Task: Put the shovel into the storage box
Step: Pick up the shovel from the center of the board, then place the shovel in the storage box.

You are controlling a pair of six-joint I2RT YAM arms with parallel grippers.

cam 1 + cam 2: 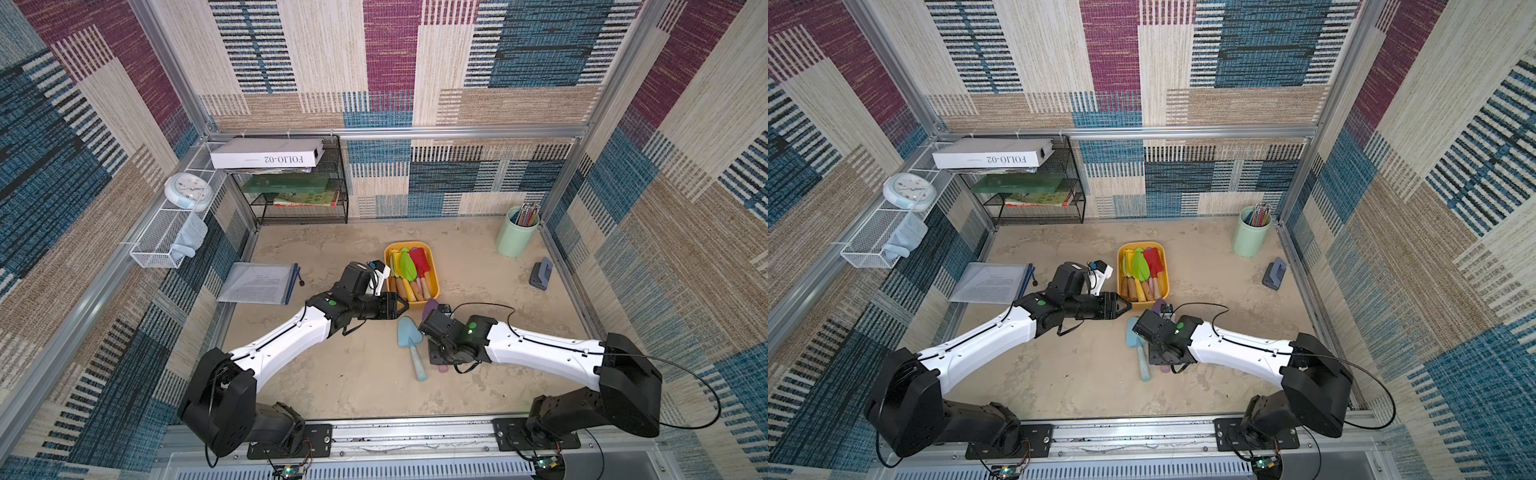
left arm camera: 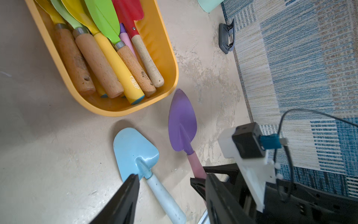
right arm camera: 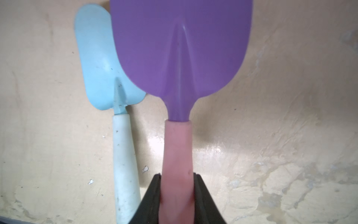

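Grips purple shovel [image 2: 182,120] by pink handle in right gripper [image 3: 177,179], just off end of storage box [image 1: 437,274], blade toward box. Holds left gripper [image 1: 402,305] part open, empty, beside same end.

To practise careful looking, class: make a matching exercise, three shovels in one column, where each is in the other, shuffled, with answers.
1. purple-bladed shovel with pink handle
2. light-blue shovel with pale handle
3. red-bladed shovel with wooden handle

a. inside the yellow plastic storage box
b. lying ungripped on the table
c. clamped in the right gripper

Pairs: 1-c; 2-b; 3-a
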